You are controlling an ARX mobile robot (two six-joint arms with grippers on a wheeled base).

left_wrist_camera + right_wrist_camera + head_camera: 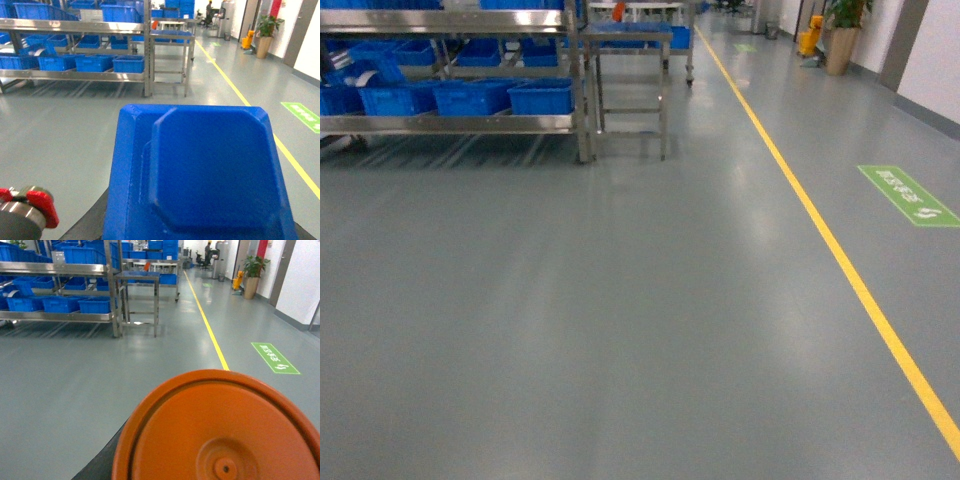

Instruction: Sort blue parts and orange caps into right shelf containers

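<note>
- Close up, we cannot see our own jaws in any view: the blue part [197, 175] fills the lower middle of the left wrist view and the orange cap [220, 427] fills the bottom of the right wrist view, so each arm seems to carry one, but whether the fingers are clamped on them we cannot tell.
- Neither arm shows in the head view, so we cannot say which is nearer the goal.
- Outward, the move turns on one relation: the shelf rack [455, 123] with its blue crates [470, 97] sits far off in the upper left of the head view, across bare grey floor [620, 330]. We judge the base must drive there first.
- At the lower left corner of the left wrist view a red-and-metal fitting [35, 205] pokes in, cut off and unidentifiable.
- Which crates count as the right shelf containers is not readable; a small steel table [630, 75] stands just right of the rack, and the yellow line [840, 260] runs up the right side.
</note>
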